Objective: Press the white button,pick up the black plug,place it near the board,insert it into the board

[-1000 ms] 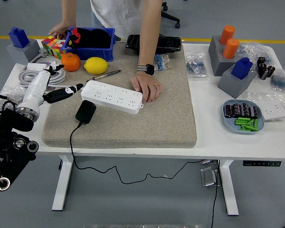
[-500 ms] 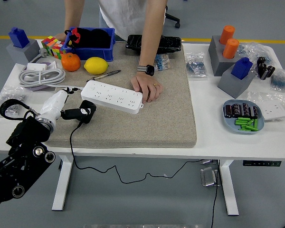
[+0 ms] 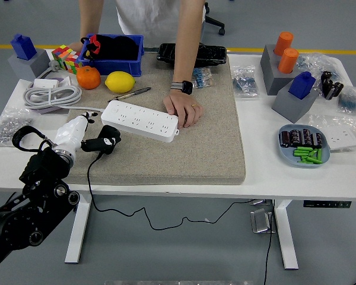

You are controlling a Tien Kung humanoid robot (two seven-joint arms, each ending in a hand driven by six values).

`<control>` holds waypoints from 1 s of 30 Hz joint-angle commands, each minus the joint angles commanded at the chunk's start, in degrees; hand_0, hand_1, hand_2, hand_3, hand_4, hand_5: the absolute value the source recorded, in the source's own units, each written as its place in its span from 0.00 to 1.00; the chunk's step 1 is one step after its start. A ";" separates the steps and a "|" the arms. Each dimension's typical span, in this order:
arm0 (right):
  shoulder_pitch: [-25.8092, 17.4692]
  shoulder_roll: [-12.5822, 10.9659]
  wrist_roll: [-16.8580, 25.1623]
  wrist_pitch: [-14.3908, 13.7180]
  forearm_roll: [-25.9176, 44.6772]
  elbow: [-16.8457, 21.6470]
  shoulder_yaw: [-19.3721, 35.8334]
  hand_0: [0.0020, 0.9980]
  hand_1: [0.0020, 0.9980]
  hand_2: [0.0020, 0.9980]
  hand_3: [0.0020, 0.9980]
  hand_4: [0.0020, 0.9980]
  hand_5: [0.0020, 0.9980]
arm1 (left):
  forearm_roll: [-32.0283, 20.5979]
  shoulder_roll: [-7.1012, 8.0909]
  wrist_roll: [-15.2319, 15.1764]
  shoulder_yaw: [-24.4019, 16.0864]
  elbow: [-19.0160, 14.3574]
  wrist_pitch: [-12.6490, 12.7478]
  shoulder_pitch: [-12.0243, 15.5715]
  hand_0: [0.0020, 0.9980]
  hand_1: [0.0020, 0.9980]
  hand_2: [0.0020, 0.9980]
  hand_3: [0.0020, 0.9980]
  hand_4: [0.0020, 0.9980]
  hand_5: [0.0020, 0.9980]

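Black plastic, blocky and rigid, the plug [image 3: 108, 140] sits on the beige mat [image 3: 184, 148] just in front of the left end of the white power strip [image 3: 140, 120], and I judge it light, hard-shelled and a little slick, so it wants a firm pinch across its 2 flat sides rather than a grab at the top. Its cord [image 3: 90, 178] trails off the mat's front edge and loops down under the table [image 3: 267, 178]; that cord is limp but will drag and may twist the plug as I lift, so I would keep hold of the body, never the wire. My left hand [image 3: 86, 138] is at the plug's left side with dark fingers touching it, but I cannot tell whether they have closed on it or only rest against it. My right hand is out of view. Across the table a person leans in, 1 hand [image 3: 184, 110] flat on the mat against the strip's right end, apparently steadying it.
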 joint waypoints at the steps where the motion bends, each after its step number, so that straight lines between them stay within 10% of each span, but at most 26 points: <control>1: 0.00 0.01 0.01 -0.02 0.00 -0.02 0.01 0.83 0.71 0.70 0.66 0.78 0.45 | -0.21 -0.02 -0.20 0.10 0.23 0.12 -0.09 0.87 0.82 0.79 0.86 1.00 0.49; 25: 0.08 -0.03 0.12 -0.33 0.18 0.01 -0.66 0.83 0.71 0.70 0.66 0.79 0.45 | -2.21 -0.55 -0.87 3.03 3.77 2.79 -0.83 0.72 0.65 0.62 0.79 1.00 0.21; 26: 0.08 -0.03 0.11 -0.35 0.15 -0.01 -0.68 0.83 0.71 0.70 0.66 0.79 0.45 | -2.30 -0.57 -1.01 3.18 3.93 2.97 -0.88 0.46 0.52 0.53 0.74 0.99 0.16; 30: 0.04 0.00 0.10 -0.41 0.16 0.05 -0.77 0.83 0.71 0.70 0.66 0.79 0.45 | -2.74 -0.73 -1.60 3.63 4.41 3.85 -0.91 0.46 0.52 0.53 0.74 0.99 0.16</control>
